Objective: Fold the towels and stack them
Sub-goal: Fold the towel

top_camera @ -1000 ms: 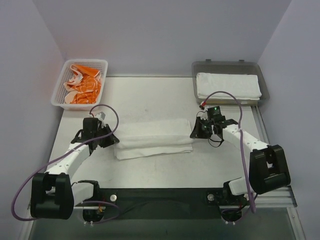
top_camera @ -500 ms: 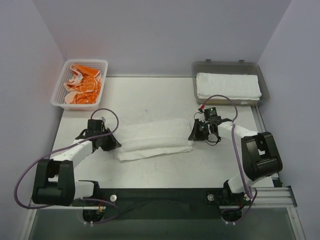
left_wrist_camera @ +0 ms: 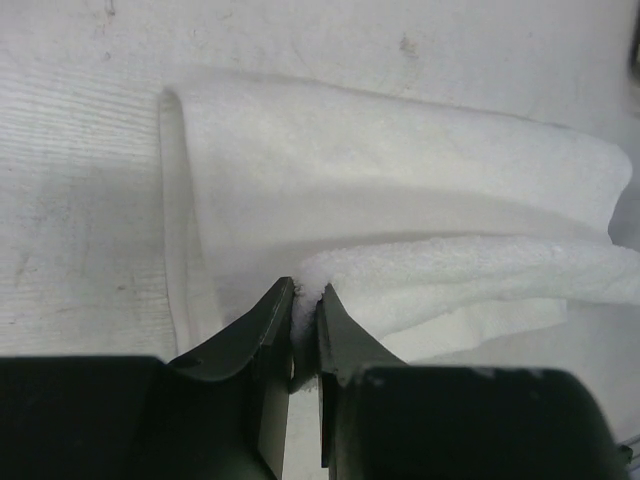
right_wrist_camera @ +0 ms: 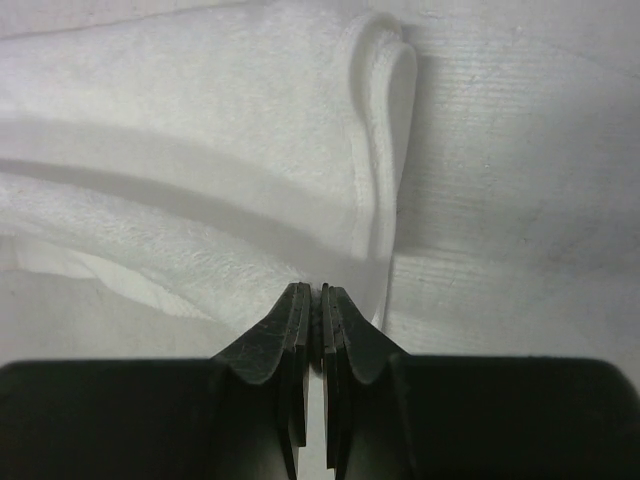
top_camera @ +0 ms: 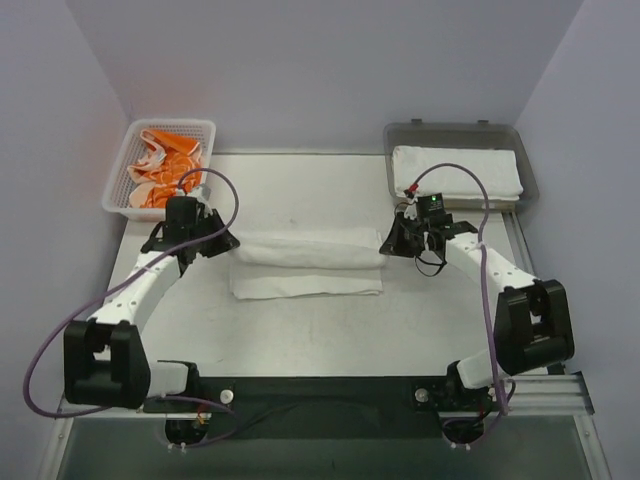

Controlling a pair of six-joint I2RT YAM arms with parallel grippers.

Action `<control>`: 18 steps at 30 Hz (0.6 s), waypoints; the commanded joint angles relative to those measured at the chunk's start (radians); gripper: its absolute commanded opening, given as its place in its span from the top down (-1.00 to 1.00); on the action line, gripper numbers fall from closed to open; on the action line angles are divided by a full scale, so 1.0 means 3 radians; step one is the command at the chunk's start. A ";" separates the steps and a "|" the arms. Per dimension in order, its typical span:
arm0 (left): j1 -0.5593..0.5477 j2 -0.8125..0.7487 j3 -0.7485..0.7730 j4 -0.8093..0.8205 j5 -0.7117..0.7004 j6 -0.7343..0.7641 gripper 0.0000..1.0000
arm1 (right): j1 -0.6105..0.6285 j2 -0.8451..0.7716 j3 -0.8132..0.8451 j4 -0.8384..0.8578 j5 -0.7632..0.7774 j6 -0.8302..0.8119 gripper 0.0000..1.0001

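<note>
A white towel (top_camera: 308, 265) lies across the middle of the table, its upper layer raised into a long fold. My left gripper (top_camera: 228, 243) is shut on that fold's left end. The left wrist view shows terry cloth (left_wrist_camera: 400, 180) pinched between the tips of the left gripper (left_wrist_camera: 306, 292). My right gripper (top_camera: 386, 245) is at the right end. In the right wrist view the right gripper (right_wrist_camera: 321, 290) is shut where the towel's (right_wrist_camera: 200, 130) hemmed edge runs down into it. A folded white towel (top_camera: 456, 170) rests in the tray. Orange-and-white towels (top_camera: 165, 168) fill the basket.
The white mesh basket (top_camera: 119, 203) stands at the back left corner. The grey tray (top_camera: 528, 165) stands at the back right. Purple cables loop over both arms. The arm bases and a black rail (top_camera: 320, 395) line the near edge.
Both grippers have moved away from the near edge toward the back, carrying the towel's upper layer with them. A flat lower layer now shows in front of the fold.
</note>
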 commanded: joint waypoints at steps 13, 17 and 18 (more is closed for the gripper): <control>-0.0145 -0.0677 -0.1018 -0.0011 -0.0073 -0.0266 1.00 | 0.0009 -0.0225 -0.0382 -0.0188 0.0067 0.0020 1.00; -0.0335 -0.0764 -0.1151 -0.0087 -0.0175 -0.0435 0.43 | 0.0004 -0.0214 -0.0504 -0.0137 0.0123 0.0036 0.64; -0.0365 -0.0876 -0.1156 -0.0123 -0.0175 -0.0486 0.26 | 0.0009 -0.0275 -0.0500 -0.0152 0.0098 0.0005 0.34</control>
